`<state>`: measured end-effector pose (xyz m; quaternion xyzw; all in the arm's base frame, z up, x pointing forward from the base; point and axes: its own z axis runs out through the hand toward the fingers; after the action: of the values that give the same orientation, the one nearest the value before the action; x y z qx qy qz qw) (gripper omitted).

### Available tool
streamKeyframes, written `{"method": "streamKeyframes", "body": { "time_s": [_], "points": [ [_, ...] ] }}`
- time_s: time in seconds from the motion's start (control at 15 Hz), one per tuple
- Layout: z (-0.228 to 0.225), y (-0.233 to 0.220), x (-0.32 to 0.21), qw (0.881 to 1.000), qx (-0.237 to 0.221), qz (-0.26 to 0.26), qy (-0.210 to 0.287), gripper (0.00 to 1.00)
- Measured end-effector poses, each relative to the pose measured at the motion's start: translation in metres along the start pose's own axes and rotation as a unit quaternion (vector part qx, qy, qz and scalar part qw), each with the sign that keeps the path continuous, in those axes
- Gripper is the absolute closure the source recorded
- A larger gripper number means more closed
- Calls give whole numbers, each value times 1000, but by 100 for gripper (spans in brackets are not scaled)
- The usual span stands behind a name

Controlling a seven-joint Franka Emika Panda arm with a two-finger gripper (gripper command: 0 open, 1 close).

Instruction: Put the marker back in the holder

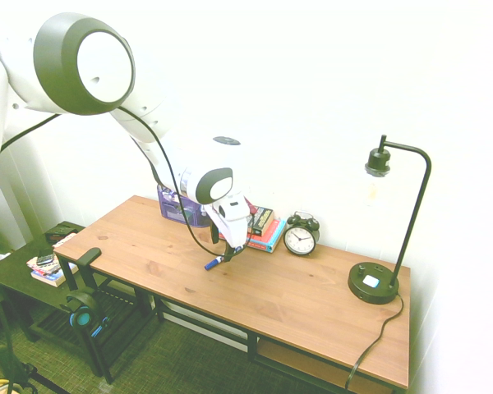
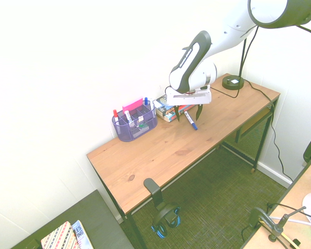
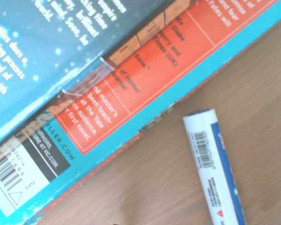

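The tool (image 2: pixel 191 113) hangs released, pointing down astride the marker (image 2: pixel 191 121), which lies flat on the counter (image 2: pixel 160 150) beside the books (image 2: pixel 168 111), well apart from the holder (image 2: pixel 134 126).

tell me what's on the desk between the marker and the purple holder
Only bare wood. In the second exterior view the marker lies in front of the books, and the desk between it and the holder holds nothing.
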<state>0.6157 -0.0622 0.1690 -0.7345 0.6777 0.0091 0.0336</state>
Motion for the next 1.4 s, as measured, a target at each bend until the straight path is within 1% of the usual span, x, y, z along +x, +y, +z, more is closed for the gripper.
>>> {"method": "streamKeyframes", "body": {
  "time_s": [0.2,0.53,0.93,1.4],
  "points": [
    [6,-4,1,1000,-2,-1,0,100],
    [4,-7,3,1000,-1,-2,0,100],
    [8,-16,-10,1000,-8,-15,-1,100],
    [7,-24,-12,1000,-7,-18,3,100]
  ]
}}
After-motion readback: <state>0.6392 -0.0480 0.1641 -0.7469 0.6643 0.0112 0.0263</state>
